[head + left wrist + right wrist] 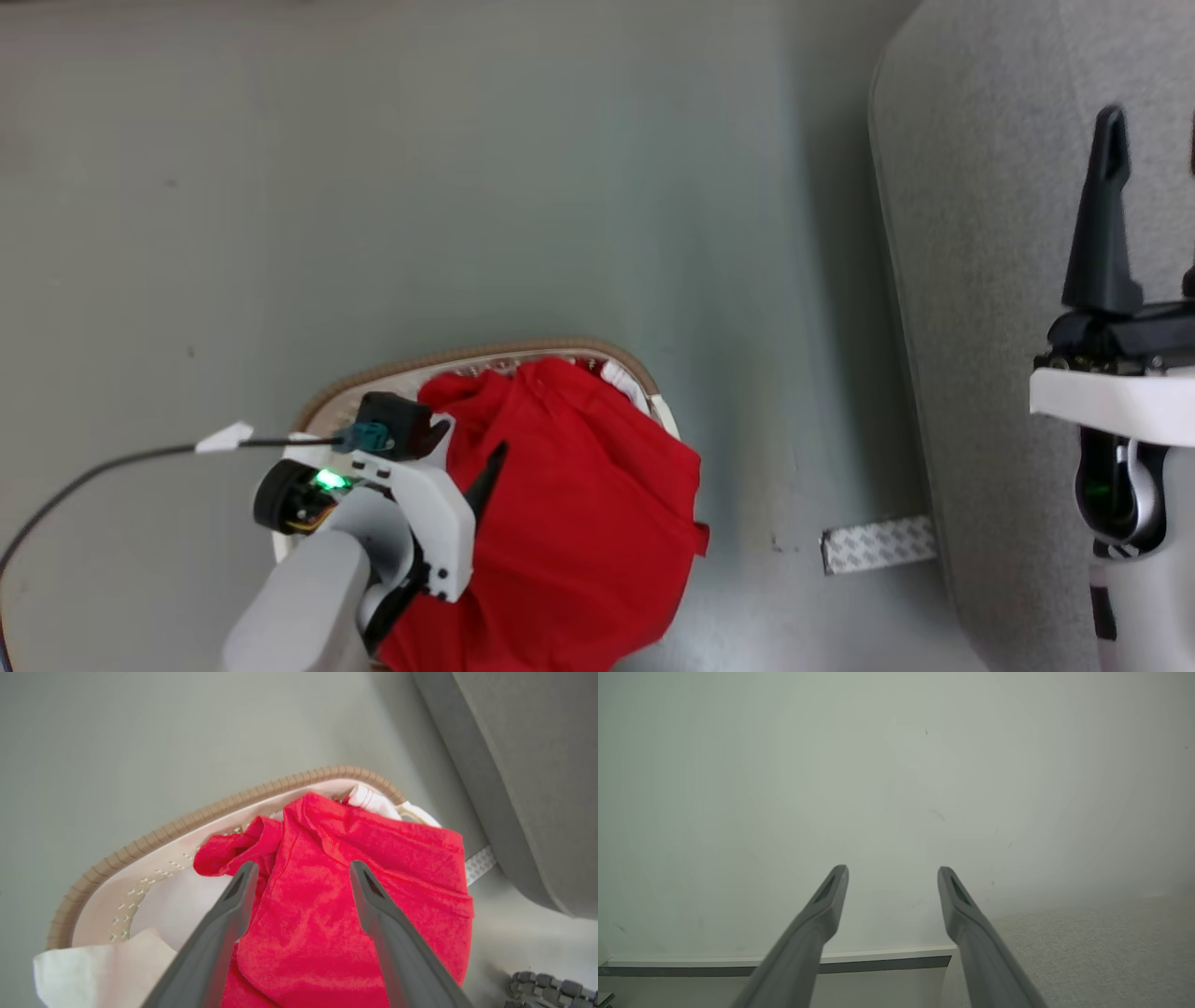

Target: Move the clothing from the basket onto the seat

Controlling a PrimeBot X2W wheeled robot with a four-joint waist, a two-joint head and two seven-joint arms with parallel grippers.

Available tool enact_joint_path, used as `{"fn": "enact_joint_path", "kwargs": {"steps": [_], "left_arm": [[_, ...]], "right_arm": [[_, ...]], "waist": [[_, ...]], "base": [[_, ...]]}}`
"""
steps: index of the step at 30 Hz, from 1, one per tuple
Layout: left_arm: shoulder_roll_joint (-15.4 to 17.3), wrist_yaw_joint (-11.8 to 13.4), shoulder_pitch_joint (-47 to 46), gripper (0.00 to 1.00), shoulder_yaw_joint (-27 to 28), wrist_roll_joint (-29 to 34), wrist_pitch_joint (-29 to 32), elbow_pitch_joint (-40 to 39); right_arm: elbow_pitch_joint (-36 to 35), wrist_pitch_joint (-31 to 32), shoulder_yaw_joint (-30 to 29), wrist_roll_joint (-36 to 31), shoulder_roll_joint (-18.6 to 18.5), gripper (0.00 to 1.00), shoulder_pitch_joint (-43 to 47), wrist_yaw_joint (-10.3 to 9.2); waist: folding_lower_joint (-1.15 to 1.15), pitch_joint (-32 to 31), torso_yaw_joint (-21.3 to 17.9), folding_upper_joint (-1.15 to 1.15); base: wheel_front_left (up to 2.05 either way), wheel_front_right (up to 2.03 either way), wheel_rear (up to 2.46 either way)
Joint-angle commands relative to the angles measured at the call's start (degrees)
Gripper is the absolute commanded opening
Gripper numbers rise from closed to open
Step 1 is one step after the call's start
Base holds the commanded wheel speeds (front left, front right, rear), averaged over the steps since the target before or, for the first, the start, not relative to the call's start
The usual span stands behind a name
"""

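Hovering with the left gripper point(303, 868) spread wide and empty over the red garment point(303, 933) heaped in the basket point(154, 863), seemingly preparing the grasp; next needing lowering onto a fold and closing.

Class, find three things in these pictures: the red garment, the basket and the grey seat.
red garment point(579, 504), head view, middle of the red fabric.
basket point(187, 822), left wrist view, on the brown rim.
grey seat point(990, 280), head view, bare upholstered surface.
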Motion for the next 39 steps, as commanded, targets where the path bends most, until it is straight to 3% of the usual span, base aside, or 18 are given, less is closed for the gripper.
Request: {"fn": "enact_joint_path", "kwargs": {"steps": [1, 14, 25, 32, 34, 35, 39], "left_arm": [[1.7, 0.1, -1.6, 1.0, -2.1, -1.0, 1.6, 2.1], [4.9, 0.1, -10.4, 1.0, -14.5, -10.2, 10.9, 12.6], [7.6, 0.1, -16.8, 1.0, -22.8, -14.6, 13.1, 17.8], [7.5, 0.1, -17.8, 1.0, -27.4, -17.4, 14.2, 20.1], [7.3, 0.1, -17.9, 0.11, -28.5, -18.5, 13.3, 19.7], [7.5, 0.1, -18.0, 0.0, -28.9, -19.2, 12.7, 19.5], [8.4, 0.1, -18.2, 0.0, -30.7, -21.1, 10.7, 18.9]], "right_arm": [[-0.5, 0.0, 0.1, 0.6, -0.1, 1.0, -1.6, -0.12], [-1.7, 0.0, 2.6, 5.8, -0.1, 1.0, -6.1, -0.12], [-2.8, 0.0, 3.8, 7.4, -0.1, 1.0, -6.2, -0.12], [-2.5, 0.0, 4.3, 7.8, -0.1, 1.0, -6.3, -0.12], [-2.2, 0.0, 4.3, 7.8, -0.1, 1.0, -6.3, -0.12], [-2.0, 0.0, 4.2, 7.8, -0.1, 1.0, -6.3, -0.12], [-1.6, 0.0, 4.0, 7.7, -0.1, 1.0, -6.2, -0.12]], "waist": [[-0.02, 4.4, -1.5, 0.0], [-0.02, 12.7, -5.6, 0.0], [-0.02, 18.9, -8.5, 0.0], [-0.02, 19.6, -9.2, 0.0], [-0.02, 19.1, -9.3, 0.0], [-0.02, 18.8, -9.3, 0.0], [-0.02, 16.8, -9.0, 0.0]], "base": [[0.0, 0.0, 0.0], [0.0, 0.0, 0.0], [0.0, 0.0, 0.0], [0.0, 0.0, 0.0], [0.0, 0.0, 0.0], [0.0, 0.0, 0.0], [0.0, 0.0, 0.0]]}}
